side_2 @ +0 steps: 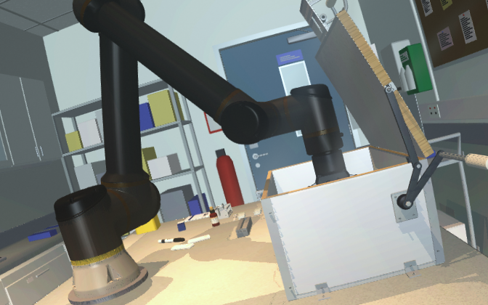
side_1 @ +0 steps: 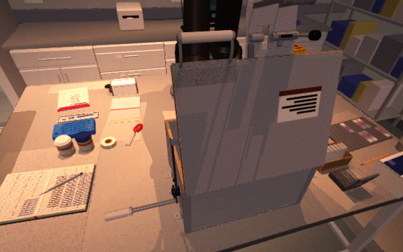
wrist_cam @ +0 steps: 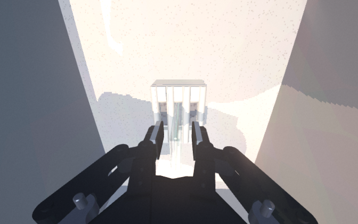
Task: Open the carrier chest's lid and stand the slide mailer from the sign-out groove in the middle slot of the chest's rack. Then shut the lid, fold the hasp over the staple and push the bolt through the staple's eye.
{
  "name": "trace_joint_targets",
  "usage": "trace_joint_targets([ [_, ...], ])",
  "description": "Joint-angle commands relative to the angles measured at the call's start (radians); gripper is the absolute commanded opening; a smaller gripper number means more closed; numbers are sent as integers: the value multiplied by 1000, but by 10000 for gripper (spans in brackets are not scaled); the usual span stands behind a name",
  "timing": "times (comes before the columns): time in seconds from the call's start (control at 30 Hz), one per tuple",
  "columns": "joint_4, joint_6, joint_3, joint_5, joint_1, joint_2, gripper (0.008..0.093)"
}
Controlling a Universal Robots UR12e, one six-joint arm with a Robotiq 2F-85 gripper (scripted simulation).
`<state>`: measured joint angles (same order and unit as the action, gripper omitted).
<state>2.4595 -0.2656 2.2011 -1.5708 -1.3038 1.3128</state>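
The clear slide mailer (wrist_cam: 175, 130) stands in the middle slot of the white rack (wrist_cam: 178, 107) on the chest's floor. My gripper (wrist_cam: 177, 139) is inside the chest (side_2: 352, 231), straddling the mailer's top edge with its fingers open and holding nothing. The lid (side_1: 257, 119) stands raised on its side stay (side_2: 403, 125). The hasp and bolt (side_1: 285, 35) sit at the lid's top edge. From the side cameras the chest walls hide my gripper and the rack.
The chest's walls (wrist_cam: 36, 83) close in on either side of my wrist. A crank handle (side_1: 117, 213) sticks out at the chest's left. A logbook (side_1: 40, 194), jars (side_1: 73, 143), tape (side_1: 108, 141) and scissors (side_1: 135, 131) lie on the table to the left.
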Motion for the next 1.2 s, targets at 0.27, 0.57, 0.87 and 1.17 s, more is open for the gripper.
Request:
trace_joint_targets([
  [0.27, 0, 0, -1, 0, 0, 1, 400],
  [0.57, -16, 0, -5, 0, 0, 13, 400],
  [0.87, -61, 0, -18, 0, 0, 45, 400],
  [1.17, -122, 0, -37, 0, 0, 86, 400],
])
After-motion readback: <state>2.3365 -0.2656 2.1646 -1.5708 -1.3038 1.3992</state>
